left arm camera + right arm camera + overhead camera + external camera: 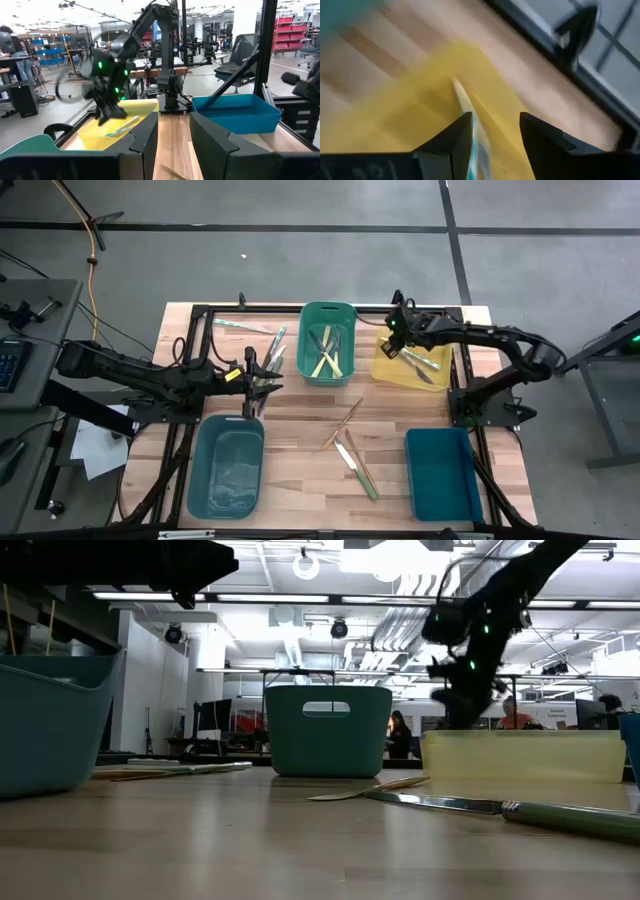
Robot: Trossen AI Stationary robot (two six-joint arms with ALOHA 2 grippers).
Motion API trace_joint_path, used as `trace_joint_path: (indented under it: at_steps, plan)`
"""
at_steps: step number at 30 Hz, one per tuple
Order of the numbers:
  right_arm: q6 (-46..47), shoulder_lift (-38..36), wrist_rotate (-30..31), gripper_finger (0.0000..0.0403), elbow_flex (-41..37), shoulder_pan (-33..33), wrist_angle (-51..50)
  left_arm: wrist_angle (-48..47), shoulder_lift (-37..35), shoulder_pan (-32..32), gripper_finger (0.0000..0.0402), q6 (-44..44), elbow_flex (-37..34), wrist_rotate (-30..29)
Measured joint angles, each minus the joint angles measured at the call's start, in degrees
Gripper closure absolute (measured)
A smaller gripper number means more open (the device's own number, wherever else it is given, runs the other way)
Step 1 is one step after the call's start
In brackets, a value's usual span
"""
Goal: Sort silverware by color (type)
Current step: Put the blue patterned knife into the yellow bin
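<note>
- The right gripper (398,340) is over the yellow bin (386,370) at the far right of the table (300,470).
- Its two fingers stand apart. A thin utensil (465,107) shows between them, over the yellow bin. It looks let go or almost let go, but I cannot tell if the fingers touch it.
- So this step looks like a drop: one piece going into the yellow bin.
- The left gripper (252,372) is at the left of the table, just past the far edge of the near left teal bin (205,480). Its fingers are a bit apart. I cannot tell if it holds anything.
- Some silverware is in the green bin (345,310) at the far middle. Some is in the yellow bin.
- A few loose utensils (350,445) lie on the wood in the middle. More pieces (270,345) lie near the left gripper.
- The blue bin (440,470) at the near right looks bare.
- Next, I think the right gripper must lift clear of the yellow bin and go to the loose pieces in the middle. It needs to pick one thin handle and pinch it well.
</note>
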Motion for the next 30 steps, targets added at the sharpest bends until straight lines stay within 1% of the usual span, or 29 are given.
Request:
trace_joint_path:
  at_steps: [3, 5, 8, 10, 12, 14, 16, 17, 19, 22, 26, 30]
  plan:
    - [-0.4, -3.7, -3.1, 0.0242, 0.8, 1.1, 1.1, -0.1, 0.0, 0.0, 0.0293, 0.0, 0.0, 0.0]
    - [-0.1, -6.3, -5.8, 0.0242, 0.2, 2.6, 3.5, -0.2, 0.0, 0.0, 0.0293, 0.0, 0.0, 0.0]
    - [1.8, -10.3, -10.4, 0.0242, -3.8, 6.5, 12.7, -0.4, 0.0, 0.0, 0.0293, 0.0, 0.0, 0.0]
    - [3.1, -12.6, -14.2, 0.0242, -7.9, 10.6, 22.5, -0.4, 0.0, 0.0, 0.0293, 0.0, 0.0, 0.0]
    - [4.2, -13.8, -17.1, 0.0242, -12.4, 15.3, 36.5, -0.6, 0.0, 0.0, 0.0293, -0.2, 0.0, 0.0]
    - [4.5, -13.9, -18.1, 0.0242, -16.4, 20.0, 51.2, -0.6, 0.0, 0.0, 0.0293, -0.2, 0.0, 0.0]
    - [2.8, -13.1, -18.1, 0.0242, -18.8, 24.1, 64.7, -0.6, 0.0, 0.0, 0.0293, -0.2, 0.0, -0.3]
    - [1.4, -12.8, -18.2, 0.0242, -19.5, 25.9, 70.4, -0.6, 0.0, 0.0, 0.0293, -0.2, 0.0, -0.6]
    - [-1.5, -12.1, -18.2, 0.0242, -19.8, 28.9, 77.9, -0.6, 0.0, 0.0, 0.0293, -0.5, 0.0, -2.0]
    - [-5.0, -11.4, -18.0, 0.0242, -19.1, 32.2, 81.5, -0.9, 0.0, 0.1, 0.0293, -2.1, 0.0, -3.1]
    - [-7.5, -11.3, -17.2, 0.0242, -17.2, 34.7, 80.0, -1.4, 0.0, 0.1, 0.0293, -2.1, 0.0, -3.1]
    - [-8.5, -11.3, -15.9, 0.0242, -17.2, 35.8, 79.0, -1.4, 0.0, 0.1, 0.0293, -2.1, 0.0, -3.1]
